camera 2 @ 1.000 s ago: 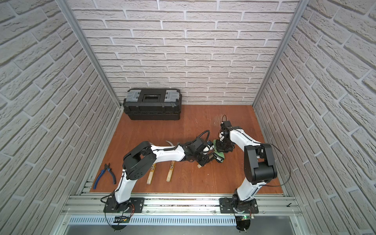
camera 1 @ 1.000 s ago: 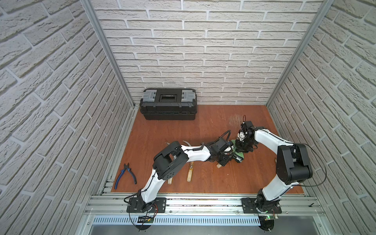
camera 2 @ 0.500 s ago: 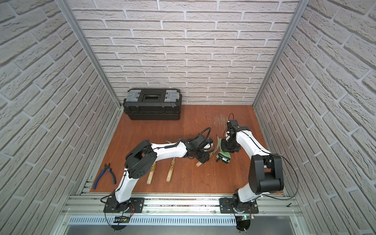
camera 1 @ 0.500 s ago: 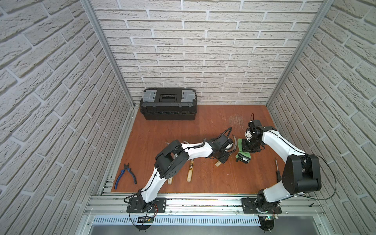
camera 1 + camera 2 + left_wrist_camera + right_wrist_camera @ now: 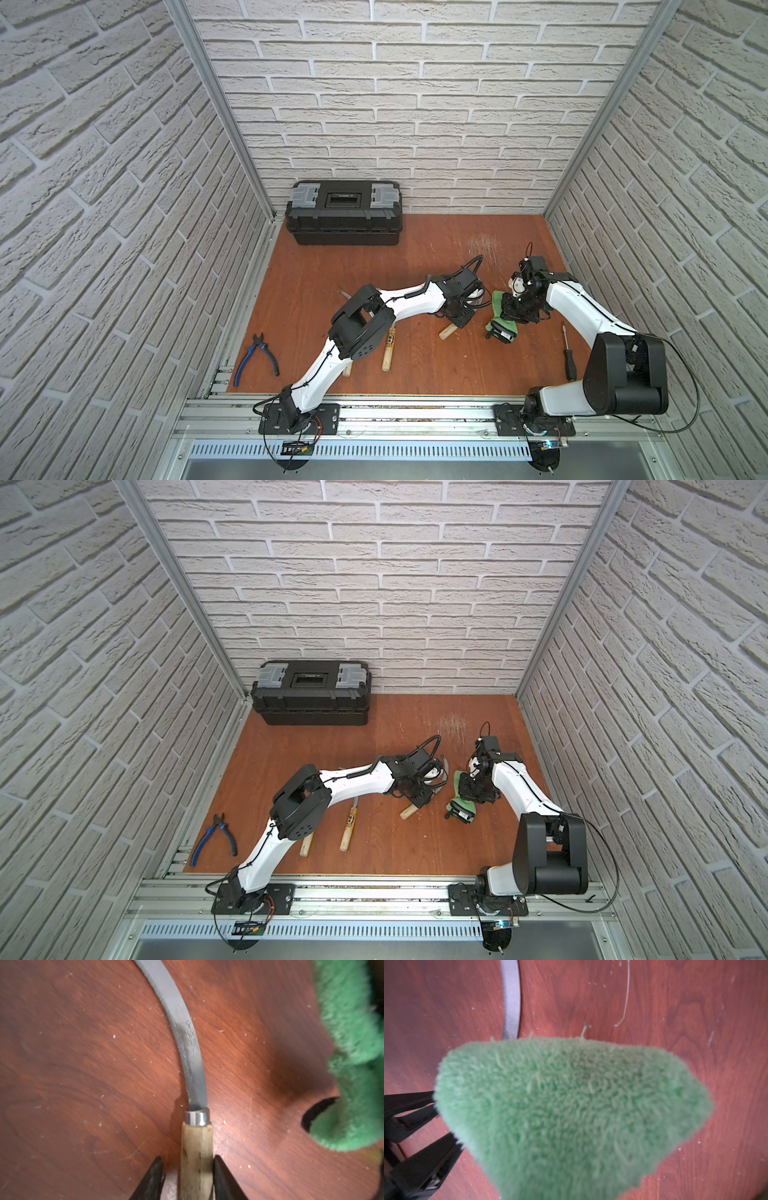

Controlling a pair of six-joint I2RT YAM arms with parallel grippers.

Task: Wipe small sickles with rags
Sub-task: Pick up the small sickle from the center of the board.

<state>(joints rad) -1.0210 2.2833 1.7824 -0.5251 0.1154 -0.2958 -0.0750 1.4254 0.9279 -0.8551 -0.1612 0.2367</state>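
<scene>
Since a second ago, your right gripper [image 5: 512, 309] has drawn the green rag [image 5: 497, 300] away from the sickle [image 5: 188, 1047]. It stays clamped on the cloth, near the blade but apart. Your left gripper [image 5: 187, 1157] straddles the handle with one finger touching; you cannot tell whether it pinches. Only the left wrist view shows the blade's stamped characters. Both top views show a labelled sickle [image 5: 349, 823] lying well apart.

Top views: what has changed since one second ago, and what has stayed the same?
The right gripper, shut on the green rag, has drawn away from the sickle toward the robot's right, so the rag now hangs clear of the blade. The left gripper has loosened: a gap shows beside the handle. All three sickles, the pliers and the toolbox have not moved.
</scene>
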